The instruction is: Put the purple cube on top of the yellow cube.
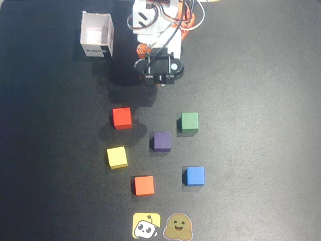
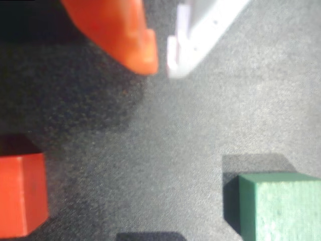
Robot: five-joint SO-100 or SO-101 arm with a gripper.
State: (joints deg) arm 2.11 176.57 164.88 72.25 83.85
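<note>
While the gripper point(image 2: 161, 63) hangs empty, fingertips nearly together, over a dark matte bench point(image 1: 261, 100), the purple cube point(image 1: 162, 141) sits at centre. At its eight o'clock, apart, lies the yellow cube point(image 1: 117, 157); at eleven o'clock stands a white box point(image 1: 97, 34).

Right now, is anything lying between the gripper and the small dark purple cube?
No. In the overhead view, only bare black mat separates the gripper from the small dark purple cube; the red cube and green cube flank that stretch.
</note>
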